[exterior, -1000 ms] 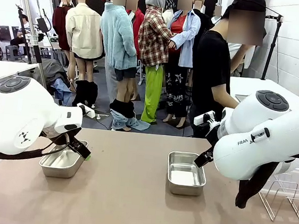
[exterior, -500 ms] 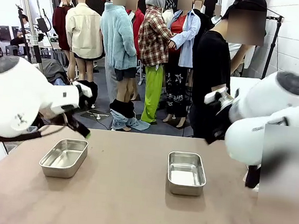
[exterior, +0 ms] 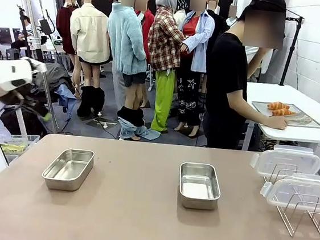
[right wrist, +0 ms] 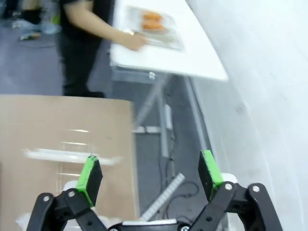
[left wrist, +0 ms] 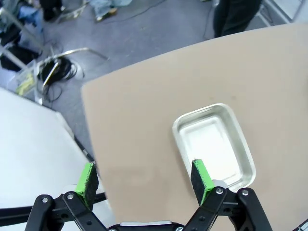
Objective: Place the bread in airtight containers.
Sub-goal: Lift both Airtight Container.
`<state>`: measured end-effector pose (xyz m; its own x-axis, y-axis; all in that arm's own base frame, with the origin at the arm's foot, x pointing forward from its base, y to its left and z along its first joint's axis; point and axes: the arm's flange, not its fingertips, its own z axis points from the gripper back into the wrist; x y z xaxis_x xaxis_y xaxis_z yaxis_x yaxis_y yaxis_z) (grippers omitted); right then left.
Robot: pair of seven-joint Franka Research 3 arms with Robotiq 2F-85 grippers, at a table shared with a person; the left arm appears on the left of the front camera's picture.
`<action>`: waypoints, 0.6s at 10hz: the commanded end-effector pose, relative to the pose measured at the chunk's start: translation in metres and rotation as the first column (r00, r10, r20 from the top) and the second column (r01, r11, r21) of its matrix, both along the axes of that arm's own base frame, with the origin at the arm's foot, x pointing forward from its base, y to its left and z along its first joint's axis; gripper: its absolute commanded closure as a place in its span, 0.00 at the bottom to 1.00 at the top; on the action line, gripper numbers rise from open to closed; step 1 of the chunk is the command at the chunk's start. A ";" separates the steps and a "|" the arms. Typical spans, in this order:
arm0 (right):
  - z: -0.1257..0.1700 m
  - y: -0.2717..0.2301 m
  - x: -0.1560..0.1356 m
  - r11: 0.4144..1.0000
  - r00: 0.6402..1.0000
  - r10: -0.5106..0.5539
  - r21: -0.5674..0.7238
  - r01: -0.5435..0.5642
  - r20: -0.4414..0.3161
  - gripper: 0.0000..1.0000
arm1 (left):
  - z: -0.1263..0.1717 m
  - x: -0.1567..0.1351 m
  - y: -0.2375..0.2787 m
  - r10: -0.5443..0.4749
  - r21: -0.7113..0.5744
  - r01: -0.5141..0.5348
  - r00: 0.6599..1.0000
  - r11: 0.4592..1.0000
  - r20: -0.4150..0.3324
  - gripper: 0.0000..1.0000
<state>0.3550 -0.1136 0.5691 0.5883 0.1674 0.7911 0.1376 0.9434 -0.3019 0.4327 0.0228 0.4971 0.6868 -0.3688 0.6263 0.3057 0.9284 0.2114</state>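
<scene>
In the front view, one tin point(exterior: 68, 169) is sitting empty at the back left of the brown table point(exterior: 132, 220) and a second tin point(exterior: 199, 185) is sitting empty at centre. The croissants point(exterior: 279, 108) are lying on a flat tray point(exterior: 311, 121) at the far right, just beside the person's hand point(exterior: 275, 123). Two clear lids point(exterior: 286, 162) are resting on a wire rack point(exterior: 301, 218) at the right edge. The bread is sitting well apart from both tins, so any handover risks a slipping glossy crust or a crushing pinch. In the left wrist view, the left gripper point(left wrist: 144, 173) is hanging with jaws spread wide and holding nothing, well to the left of the tin point(left wrist: 214, 144); sweeping in low from here, it could be clipping the rim and shoving the tin aside. In the right wrist view, the right gripper point(right wrist: 149, 175) is likewise gaping and holding nothing, looking past the table's edge. This picture is smeared, so the pale shape at lower left is probably the rack with lids, and a careless sweep could be knocking them off.
</scene>
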 end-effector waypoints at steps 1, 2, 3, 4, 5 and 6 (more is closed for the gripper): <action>-0.060 -0.035 -0.036 0.989 0.989 -0.132 0.058 0.136 -0.062 0.00 | -0.007 0.021 0.020 -0.027 -0.012 0.027 0.998 1.000 -0.061 0.00; -0.075 -0.056 -0.037 0.983 0.984 -0.155 0.090 0.162 -0.083 0.00 | -0.014 0.029 0.024 -0.041 -0.010 0.040 0.996 0.999 -0.079 0.00; -0.091 -0.071 -0.037 0.974 0.978 -0.177 0.121 0.190 -0.111 0.00 | -0.020 0.034 0.024 -0.056 -0.017 0.055 0.995 0.998 -0.085 0.00; -0.103 -0.080 -0.035 0.965 0.975 -0.187 0.162 0.205 -0.118 0.00 | -0.023 0.037 0.021 -0.067 -0.015 0.066 0.993 0.998 -0.093 0.00; -0.045 -0.094 -0.019 0.976 0.978 -0.185 0.094 0.195 -0.100 0.00 | -0.020 0.019 0.027 -0.003 0.005 0.003 0.997 1.000 -0.071 0.00; -0.045 -0.094 -0.019 0.976 0.978 -0.185 0.094 0.195 -0.100 0.00 | -0.020 0.019 0.027 -0.003 0.005 0.003 0.997 1.000 -0.071 0.00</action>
